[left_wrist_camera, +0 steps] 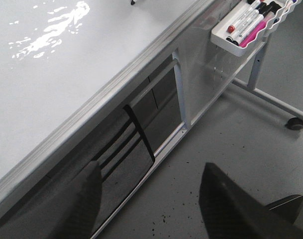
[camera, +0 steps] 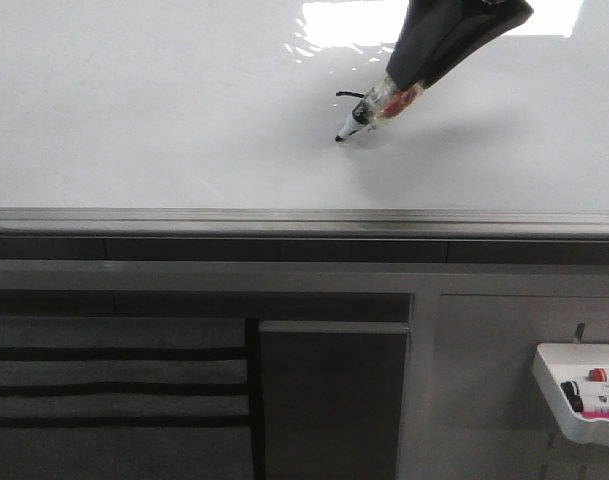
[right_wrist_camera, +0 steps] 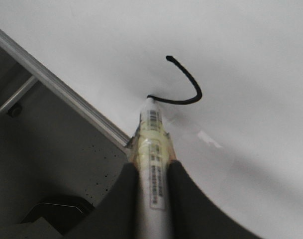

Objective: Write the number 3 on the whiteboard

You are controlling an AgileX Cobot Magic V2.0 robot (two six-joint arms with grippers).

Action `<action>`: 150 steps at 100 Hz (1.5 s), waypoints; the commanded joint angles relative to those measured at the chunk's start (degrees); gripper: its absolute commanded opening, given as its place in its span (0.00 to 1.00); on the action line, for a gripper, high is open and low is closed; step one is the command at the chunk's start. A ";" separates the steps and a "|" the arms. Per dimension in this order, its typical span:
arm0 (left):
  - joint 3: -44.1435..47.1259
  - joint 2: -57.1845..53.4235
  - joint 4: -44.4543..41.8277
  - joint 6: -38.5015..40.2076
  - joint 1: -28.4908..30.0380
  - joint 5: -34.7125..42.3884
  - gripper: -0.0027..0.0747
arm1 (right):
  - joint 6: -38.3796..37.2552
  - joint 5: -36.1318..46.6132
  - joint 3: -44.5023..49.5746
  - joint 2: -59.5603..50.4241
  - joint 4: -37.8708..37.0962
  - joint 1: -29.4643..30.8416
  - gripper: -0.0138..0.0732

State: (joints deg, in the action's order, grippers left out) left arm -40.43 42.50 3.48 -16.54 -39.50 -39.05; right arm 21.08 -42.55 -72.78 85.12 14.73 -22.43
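Left gripper (left_wrist_camera: 150,199) sits off the whiteboard (camera: 164,110), fingers (left_wrist_camera: 84,204) spread wide with nothing between them, hanging over the grey floor (left_wrist_camera: 231,144) beside the board's grey edge rail (camera: 284,217). White tray (left_wrist_camera: 241,42) of markers hangs on the frame near the board's far corner; front view shows it low on the right. Right gripper (camera: 424,70) comes in from the upper right of the front view, fingers (right_wrist_camera: 188,199) pinched on a marker (camera: 376,108) wrapped in clear tape, barrel tilted, black tip pressed on the whiteboard surface. Number 3 (right_wrist_camera: 183,84) is only partly drawn: one thin black curved stroke, ending right at the marker tip, on the board's right half, near the edge rail. Glare patch (camera: 334,25) lies on the board just beside the right gripper.
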 commanded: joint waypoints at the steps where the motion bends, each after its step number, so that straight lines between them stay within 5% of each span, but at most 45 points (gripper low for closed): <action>1: -1.53 -0.20 0.36 0.55 -0.33 3.78 0.55 | 0.28 2.97 -1.79 -1.56 -3.72 1.12 0.08; 17: -1.53 -0.20 0.36 0.55 -0.33 3.78 0.55 | 0.28 -1.93 0.08 -3.75 -3.09 1.47 0.08; 50: -1.53 -0.20 0.36 0.55 -0.33 3.78 0.55 | 0.28 9.15 0.67 0.33 -2.55 -5.07 0.08; 118: -1.53 -0.20 0.36 0.55 -0.33 3.78 0.55 | 9.59 7.35 14.77 -24.90 0.91 -11.74 0.08; 150: -1.53 -0.20 0.47 0.55 -0.33 6.13 0.55 | 25.31 8.08 14.77 -24.90 0.81 -11.74 0.08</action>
State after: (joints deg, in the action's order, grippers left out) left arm -40.43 42.45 3.48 -16.45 -39.50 -38.06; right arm 41.93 -38.83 -56.65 61.51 14.95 -34.13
